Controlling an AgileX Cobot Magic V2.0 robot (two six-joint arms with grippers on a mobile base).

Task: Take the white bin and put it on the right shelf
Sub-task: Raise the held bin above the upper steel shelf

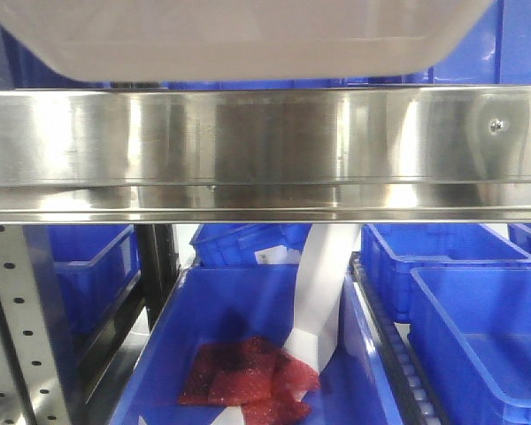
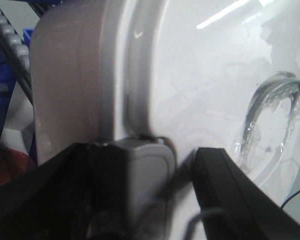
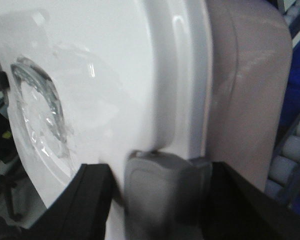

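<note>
The left claw (image 2: 145, 167) and right claw (image 3: 162, 185) each clamp an end of the large off-white translucent plastic bin (image 1: 239, 40), likely to keep it level. It hangs just above the metal shelf's shiny steel rail (image 1: 265, 142).

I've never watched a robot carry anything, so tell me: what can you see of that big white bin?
The white bin is a large rounded tub of pinkish, translucent-looking plastic with a glossy white lid bearing a recessed handle. A grey clasp sits at each end where lid meets tub. The left gripper and right gripper clamp those ends. Its underside shows above the right shelf's steel rail; whether it touches is unclear.
</note>
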